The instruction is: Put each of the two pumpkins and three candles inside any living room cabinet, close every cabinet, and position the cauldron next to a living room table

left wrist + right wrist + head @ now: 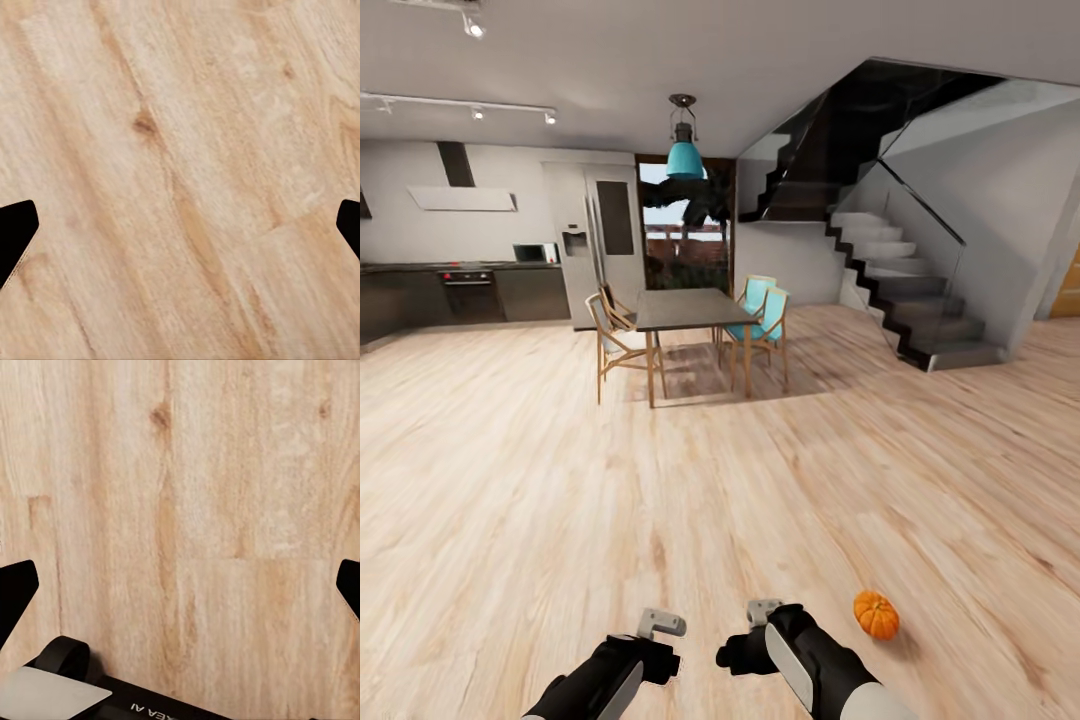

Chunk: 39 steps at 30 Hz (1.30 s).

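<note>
One small orange ribbed pumpkin (876, 614) lies on the wooden floor, just to the right of my right forearm. My left gripper (660, 624) and right gripper (763, 609) hang low in front of me, side by side, above bare floor. In the left wrist view the left gripper (180, 229) is open, its dark fingertips (15, 232) far apart with only floorboards between them. The right gripper (180, 589) is likewise open over bare planks, holding nothing. The candles, the cabinet and the cauldron are out of view.
A dark-topped dining table (685, 308) with several wooden chairs (618, 345) stands ahead under a teal pendant lamp (684, 155). A staircase (905, 290) with a glass side rises at the right. Kitchen counters (460, 290) and a fridge (595, 240) line the far left wall.
</note>
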{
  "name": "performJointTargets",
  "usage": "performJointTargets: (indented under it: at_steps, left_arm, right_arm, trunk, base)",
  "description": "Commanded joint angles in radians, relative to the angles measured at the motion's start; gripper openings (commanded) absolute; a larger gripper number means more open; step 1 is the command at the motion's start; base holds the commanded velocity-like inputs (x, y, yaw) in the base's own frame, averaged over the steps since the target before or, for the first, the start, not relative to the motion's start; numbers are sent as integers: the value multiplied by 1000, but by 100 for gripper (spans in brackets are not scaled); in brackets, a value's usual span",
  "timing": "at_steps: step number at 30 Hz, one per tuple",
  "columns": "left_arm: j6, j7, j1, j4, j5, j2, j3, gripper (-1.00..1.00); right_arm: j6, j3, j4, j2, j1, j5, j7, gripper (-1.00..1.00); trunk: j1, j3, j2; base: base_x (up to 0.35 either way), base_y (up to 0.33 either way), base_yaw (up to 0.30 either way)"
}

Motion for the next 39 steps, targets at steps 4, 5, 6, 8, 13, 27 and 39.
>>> performJointTargets:
  at_steps: [4, 5, 6, 8, 13, 27, 39]
  left_arm:
    - [4, 9, -1, -2, 11, 1, -7, 100]
    - [4, 9, -1, -2, 11, 1, -7, 100]
    - [4, 9, -1, -2, 11, 1, -7, 100]
    - [4, 9, -1, -2, 11, 1, -7, 100]
    - [4, 9, -1, -2, 11, 1, -7, 100]
    - [3, 10, -1, -2, 11, 1, -8, 100]
    - [3, 13, -1, -1, 9, 1, -8, 100]
  right_arm:
    - [4, 1, -1, 0, -1, -3, -4, 100]
    - [4, 1, -1, 0, -1, -3, -4, 100]
    - [4, 1, -1, 0, -1, -3, -4, 100]
    - [4, 1, -1, 0, -1, -3, -4, 100]
    - [4, 1, -1, 0, -1, -3, -4, 100]
    - [4, 1, -1, 0, -1, -3, -4, 100]
    - [4, 3, -1, 0, 0, -3, -4, 100]
  trunk:
    - [0, -1, 0]
    - [0, -1, 0]
    - [0, -1, 0]
    - [0, -1, 0]
    - [0, -1, 0]
    - [0, -1, 0]
    - [0, -1, 0]
  base:
    - [303, -7, 291]
    - [303, -3, 291]
    - [303, -2, 291]
    - [300, -1, 291]
    - [286, 0, 291]
    - [108, -30, 291]
    - [66, -1, 291]
